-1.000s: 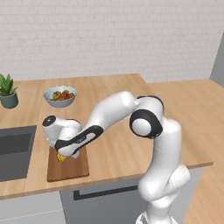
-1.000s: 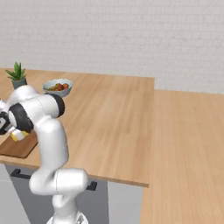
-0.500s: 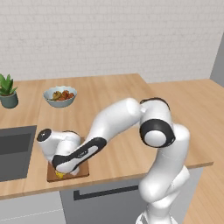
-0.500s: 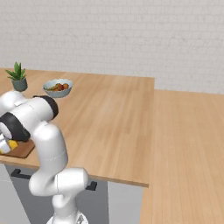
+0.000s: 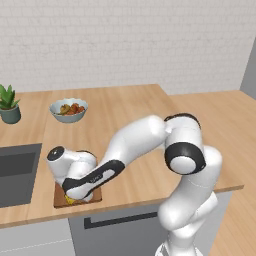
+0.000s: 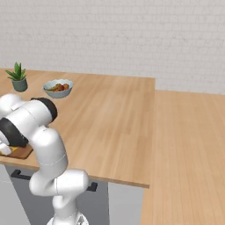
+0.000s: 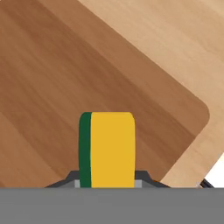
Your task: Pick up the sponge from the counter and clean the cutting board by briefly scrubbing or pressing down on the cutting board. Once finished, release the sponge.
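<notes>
The sponge (image 7: 107,148) stands on edge in the hand view, yellow foam facing me and the green scouring face on its left, with my gripper (image 7: 107,180) shut on it. Beneath it lies the dark reddish-brown cutting board (image 7: 61,83), one rounded corner at the right, and the light-tan counter (image 7: 175,39) beyond. In the left base view my gripper (image 5: 75,196) is down on the near end of the cutting board (image 5: 95,195), a bit of yellow sponge (image 5: 70,201) showing under it. In the right base view the arm hides most of the cutting board (image 6: 21,153).
A sink (image 5: 17,172) is sunk into the counter just left of the board. A fruit bowl (image 5: 68,109) and a potted plant (image 5: 9,104) stand at the back left. The counter's front edge runs close to the board's near side.
The hand has slid with the sponge along the board toward the counter's front edge and sunk lower. The elbow has swung outward.
</notes>
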